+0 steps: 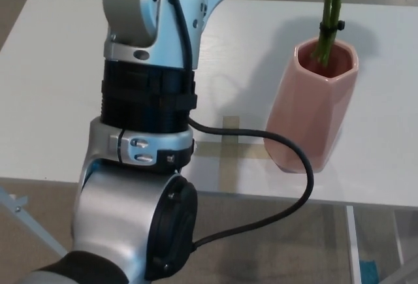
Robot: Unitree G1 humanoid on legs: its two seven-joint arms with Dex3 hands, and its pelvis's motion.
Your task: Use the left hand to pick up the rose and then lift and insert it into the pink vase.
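Observation:
A pink vase [315,111] stands upright on the white table [59,88] at the right. The rose's green stems [330,16], bound by a black tie, reach down into the vase's mouth; the bloom is cut off by the top edge of the picture. My left arm [150,101] rises through the middle-left of the view and leaves the frame at the top, so the left hand does not show. No part of the right arm shows.
A black cable [287,166] loops from my left arm past the base of the vase. Tape marks [228,147] form a cross on the table beside the vase. The table's front edge [274,199] runs just below it.

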